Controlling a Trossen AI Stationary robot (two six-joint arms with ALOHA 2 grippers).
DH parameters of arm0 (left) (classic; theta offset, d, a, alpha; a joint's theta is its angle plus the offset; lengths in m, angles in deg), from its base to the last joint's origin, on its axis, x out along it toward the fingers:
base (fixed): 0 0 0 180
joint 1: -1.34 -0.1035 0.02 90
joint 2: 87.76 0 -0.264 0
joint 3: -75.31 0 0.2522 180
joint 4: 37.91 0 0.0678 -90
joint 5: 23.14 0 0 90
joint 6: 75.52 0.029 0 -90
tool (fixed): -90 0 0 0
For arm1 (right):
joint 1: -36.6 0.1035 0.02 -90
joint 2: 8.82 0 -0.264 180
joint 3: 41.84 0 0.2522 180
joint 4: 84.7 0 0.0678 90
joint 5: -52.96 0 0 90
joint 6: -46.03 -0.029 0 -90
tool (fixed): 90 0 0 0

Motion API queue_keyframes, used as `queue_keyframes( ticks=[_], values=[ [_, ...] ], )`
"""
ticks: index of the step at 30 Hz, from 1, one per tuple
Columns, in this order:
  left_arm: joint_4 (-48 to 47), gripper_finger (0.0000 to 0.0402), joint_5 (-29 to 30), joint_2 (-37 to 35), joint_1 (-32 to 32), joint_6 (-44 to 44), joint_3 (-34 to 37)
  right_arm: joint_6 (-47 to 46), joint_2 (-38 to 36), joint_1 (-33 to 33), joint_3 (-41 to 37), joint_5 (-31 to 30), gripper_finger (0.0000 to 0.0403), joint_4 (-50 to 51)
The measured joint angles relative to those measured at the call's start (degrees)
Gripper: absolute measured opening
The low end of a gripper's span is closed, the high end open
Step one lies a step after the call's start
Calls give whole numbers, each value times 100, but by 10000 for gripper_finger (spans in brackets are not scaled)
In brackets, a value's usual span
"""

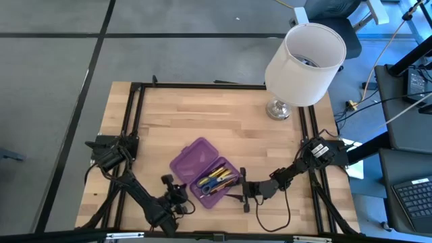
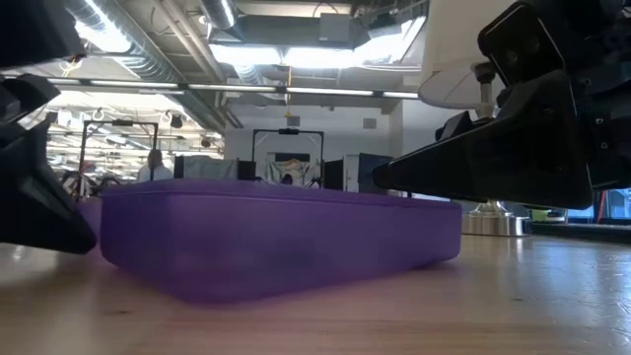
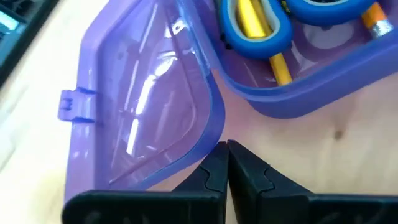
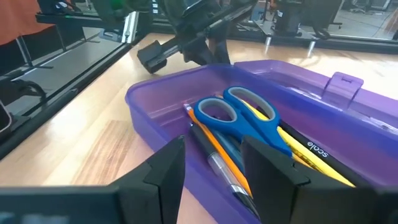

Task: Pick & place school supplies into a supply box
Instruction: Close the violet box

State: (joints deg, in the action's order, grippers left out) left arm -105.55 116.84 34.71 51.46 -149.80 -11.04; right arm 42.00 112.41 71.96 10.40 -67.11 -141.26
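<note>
- Purple case (image 1: 202, 166) lies open near table (image 1: 202, 115) front edge; scissors (image 4: 249, 121), pencils (image 4: 217, 155) in tray half.
- L gripper (image 3: 227, 163) clenched, empty, at lid's rim.
- R gripper (image 4: 211, 162) parted, empty, beside tray's edge.
- Lamp (image 1: 304, 61) well apart; bare wood between.

The dark left arm's two-finger gripper (image 3: 227, 163) sits low at the table, fingers pressed together. The dark right arm's gripper (image 4: 211, 163) hovers low, fingers parted.
</note>
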Motion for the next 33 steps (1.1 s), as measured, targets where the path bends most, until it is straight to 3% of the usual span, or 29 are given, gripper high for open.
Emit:
queue_keyframes(
  ticks=[11, 20, 23, 27, 30, 33],
  values=[
    [-953, 3, -89, 5, -41, -772, 1, -36, -2, -19, 0, -33, 162, -1],
    [-2083, 3, -490, 5, -41, -1919, 3, 16, -33, -61, 0, -45, 162, -96],
    [-2117, 3, -919, 5, -39, -2141, 3, -24, -296, -61, -2, -98, 162, -33],
    [-2088, 3, -1550, 5, -13, -2468, 3, -56, -878, -44, -2, -961, 162, 676],
    [-2071, 3, -1162, 5, 59, -2959, 3, -316, -1282, -52, -2, -1777, 162, 1764],
    [-2070, 3, -922, -2, 82, -3270, 3, -1107, -1577, -189, -4, -1896, 162, 2917]
  ],
)
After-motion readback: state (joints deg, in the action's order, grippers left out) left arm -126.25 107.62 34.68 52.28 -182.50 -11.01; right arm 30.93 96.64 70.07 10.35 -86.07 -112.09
